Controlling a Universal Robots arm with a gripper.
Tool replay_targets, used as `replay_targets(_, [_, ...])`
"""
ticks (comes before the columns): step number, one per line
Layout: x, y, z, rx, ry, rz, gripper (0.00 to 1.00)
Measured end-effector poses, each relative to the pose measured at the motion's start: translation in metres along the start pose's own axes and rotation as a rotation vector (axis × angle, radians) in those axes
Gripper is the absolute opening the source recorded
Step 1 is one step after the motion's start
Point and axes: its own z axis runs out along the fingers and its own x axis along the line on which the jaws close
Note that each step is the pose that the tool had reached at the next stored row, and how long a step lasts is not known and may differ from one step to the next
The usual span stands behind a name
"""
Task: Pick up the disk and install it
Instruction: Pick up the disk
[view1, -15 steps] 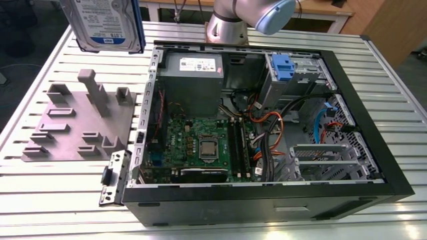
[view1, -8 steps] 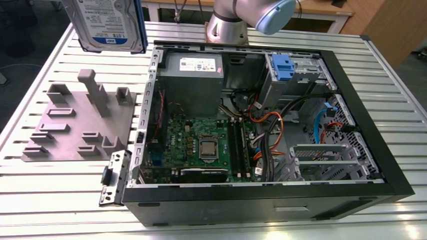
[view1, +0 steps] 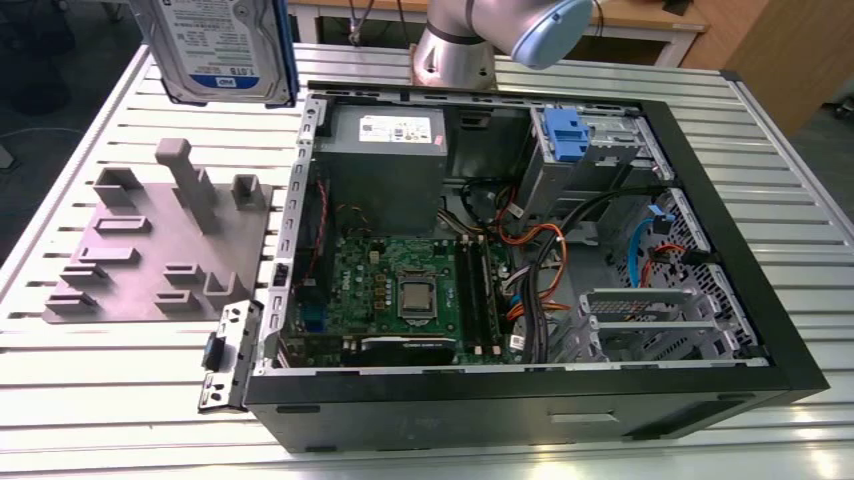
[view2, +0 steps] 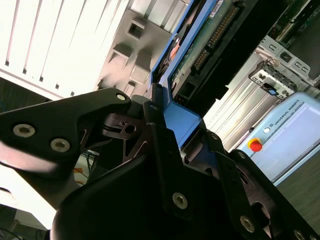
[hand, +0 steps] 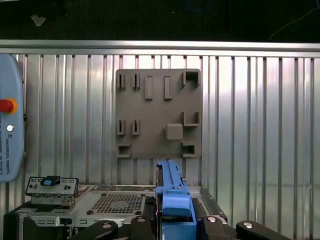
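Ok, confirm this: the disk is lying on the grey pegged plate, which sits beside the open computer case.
Wrong. The disk is not lying on the grey pegged plate: the gripper holds it by its blue rail, raised clear of the plate, as the exterior view and the first wrist view show. The plate does sit beside the open computer case.

Robotics laboratory or workshop: a slotted aluminium tabletop (view1: 80, 400) carries an open computer case (view1: 534, 388), a grey moulded fixture plate (view1: 134, 262) and the robot arm's base (view1: 454, 60), plus a teach pendant (hand: 10, 135) with red stop button.
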Motion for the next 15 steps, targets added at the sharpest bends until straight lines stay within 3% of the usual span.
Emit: replay_targets(15, [0.0000,-0.0083,0.0000,0.0000,0.0000,0.000,0.36])
